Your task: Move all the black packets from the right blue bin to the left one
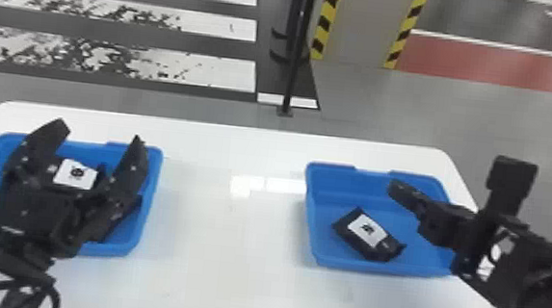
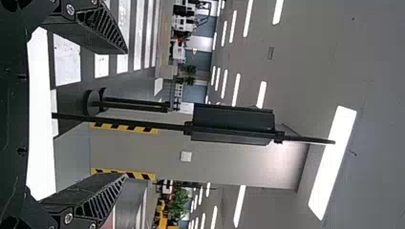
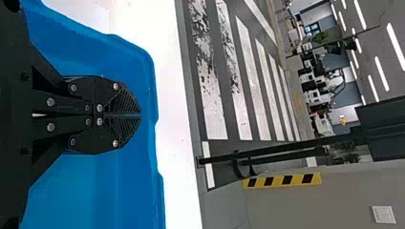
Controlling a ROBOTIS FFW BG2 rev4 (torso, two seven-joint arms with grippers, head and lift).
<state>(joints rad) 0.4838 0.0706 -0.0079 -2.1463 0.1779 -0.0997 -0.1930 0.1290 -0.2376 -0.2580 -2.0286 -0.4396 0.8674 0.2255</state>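
In the head view, my left gripper is over the left blue bin, fingers spread wide. Between and beneath them a packet with a white label lies in that bin, and a dark shape is partly hidden under the right-hand finger. The left wrist view has the left gripper open with nothing between its fingers. My right gripper is above the right blue bin, near its far right part. One black packet lies in that bin, left of the gripper. In the right wrist view, the right gripper is shut with its fingertips together.
Both bins stand on a white table, with a wide stretch of tabletop between them. Beyond the table's far edge a thin black post rises from the floor, beside a pillar with yellow and black edging.
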